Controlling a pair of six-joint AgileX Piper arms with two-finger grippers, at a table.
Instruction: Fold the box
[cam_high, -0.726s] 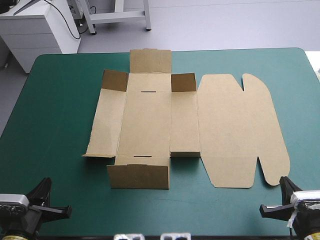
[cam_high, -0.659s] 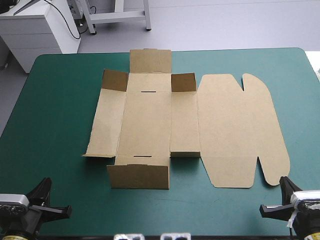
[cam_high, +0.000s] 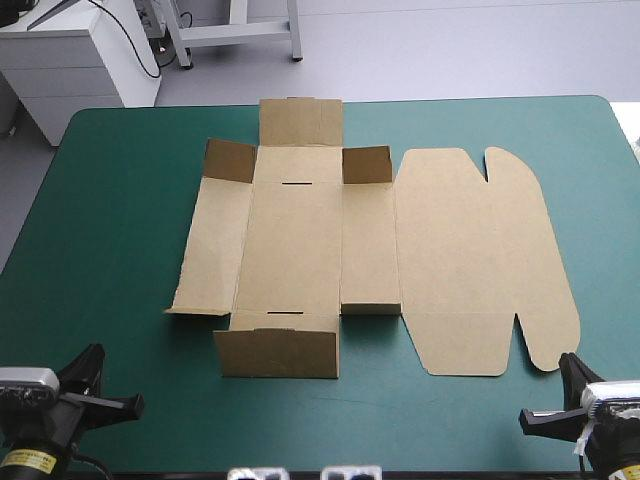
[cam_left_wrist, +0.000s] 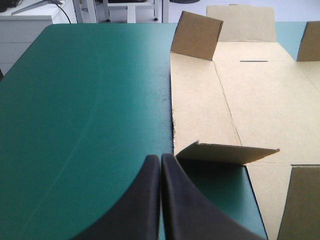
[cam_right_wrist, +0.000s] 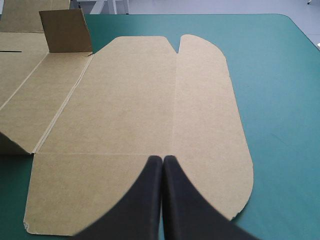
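The left tool (cam_left_wrist: 161, 157) and the right tool (cam_right_wrist: 163, 159) are closed and empty, just short of the box's near edge. The box (cam_high: 300, 240) lies mostly flat on the counter (cam_high: 120, 200). Pushing with closed tips could slide the whole sheet. The broad lid (cam_high: 480, 250) may buckle, and the small upright flaps (cam_high: 229, 160) could crush.

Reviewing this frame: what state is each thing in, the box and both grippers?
box: unfolded, mostly flat sheet; lid flat, corner flaps and near end wall raised.
left gripper: shut, holding nothing, short of the box.
right gripper: shut, holding nothing, not gripping the box.
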